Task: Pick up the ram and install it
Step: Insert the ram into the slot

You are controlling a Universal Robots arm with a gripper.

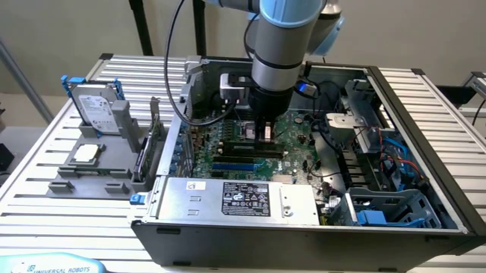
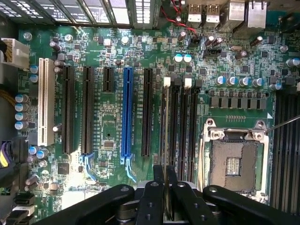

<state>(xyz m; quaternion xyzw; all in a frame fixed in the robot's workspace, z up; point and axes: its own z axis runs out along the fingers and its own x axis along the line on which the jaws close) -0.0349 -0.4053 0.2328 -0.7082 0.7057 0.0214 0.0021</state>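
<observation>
Gripper [image 2: 168, 199] fingers were nearly shut, pinching the ram [image 2: 167, 140] edge-on by its top edge, directly over the memory slots [image 2: 180, 126] beside the CPU socket [image 2: 233, 164]. Judged light, stiff, thin, fragile: grip edges only, press straight.

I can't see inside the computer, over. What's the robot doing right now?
End effector shut on thin green ram stick, edge-on. Poised over black memory slots on green motherboard. Nothing blocking.
</observation>
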